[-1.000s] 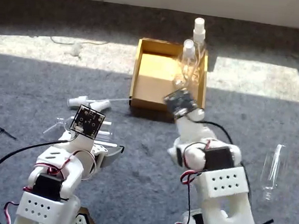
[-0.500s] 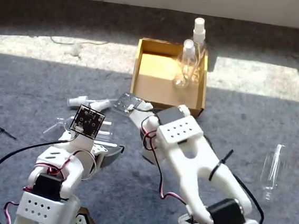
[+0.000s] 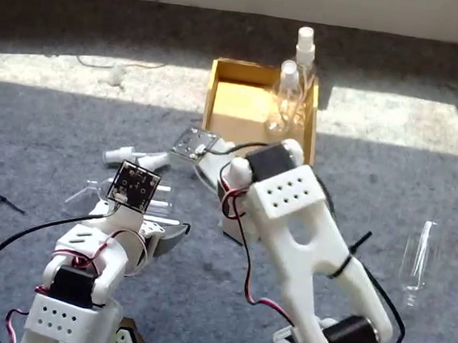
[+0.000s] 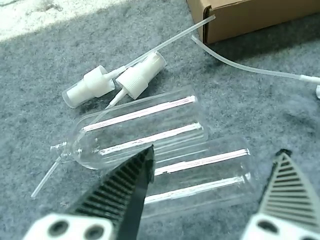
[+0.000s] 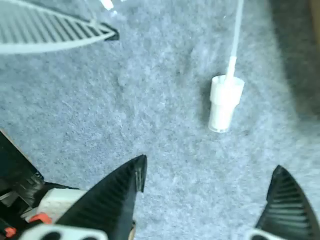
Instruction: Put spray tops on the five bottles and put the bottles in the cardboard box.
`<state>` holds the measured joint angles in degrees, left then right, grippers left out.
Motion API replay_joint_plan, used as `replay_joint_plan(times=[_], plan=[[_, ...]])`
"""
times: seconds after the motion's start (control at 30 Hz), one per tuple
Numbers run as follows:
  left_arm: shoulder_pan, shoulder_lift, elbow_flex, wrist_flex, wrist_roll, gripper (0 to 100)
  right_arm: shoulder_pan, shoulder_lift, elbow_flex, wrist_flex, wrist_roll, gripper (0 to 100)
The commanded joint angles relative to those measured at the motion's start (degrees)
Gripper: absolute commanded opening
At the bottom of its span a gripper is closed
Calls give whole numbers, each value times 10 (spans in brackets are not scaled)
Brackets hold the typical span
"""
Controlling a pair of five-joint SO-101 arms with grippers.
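Capping step, by the look. Right gripper (image 5: 210,164) spread wide above spray top (image 5: 222,107), centre frame — next: move away. Left gripper (image 4: 216,151) agape over bottle (image 4: 200,177).

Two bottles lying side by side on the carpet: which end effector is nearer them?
Left. The left end effector hangs open directly over the bottles; the right end effector is farther off, over a spray top near the cardboard box.

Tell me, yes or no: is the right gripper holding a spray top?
No, the right gripper is open and empty; the spray top lies loose on the carpet, just let go.
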<state>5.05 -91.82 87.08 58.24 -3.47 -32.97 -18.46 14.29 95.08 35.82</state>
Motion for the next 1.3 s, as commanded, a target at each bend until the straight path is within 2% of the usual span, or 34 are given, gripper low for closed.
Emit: replay_joint_plan(times=[0.0, 0.17, 0.3, 0.5, 0.6, 0.67, 0.9, 1.03, 1.17, 1.27], plan=[[-33, -5, -19, -11, -6, 336, 78, -131, -48, 39, 117, 332], [-39, -5, -19, -11, -6, 336, 269, -262, 29, 59, 302, 332], [-39, -5, -19, -11, -6, 336, 451, -296, 159, 34, 559, 332], [-41, -5, -19, -11, -6, 336, 676, -293, 262, -153, 919, 334], [-42, -5, -18, -11, -6, 336, 754, -293, 303, -230, 1101, 335], [-40, -5, -17, -11, -6, 336, 779, -293, 326, -276, 1169, 335], [-42, -5, -18, -11, -6, 336, 784, -291, 415, -456, 1227, 335], [-42, -5, -19, -11, -6, 336, 783, -264, 446, -483, 1219, 335], [-42, -5, -18, -11, -6, 336, 775, -189, 395, -441, 1139, 335], [-42, -5, -18, -11, -6, 336, 750, -137, 342, -422, 1013, 334]])
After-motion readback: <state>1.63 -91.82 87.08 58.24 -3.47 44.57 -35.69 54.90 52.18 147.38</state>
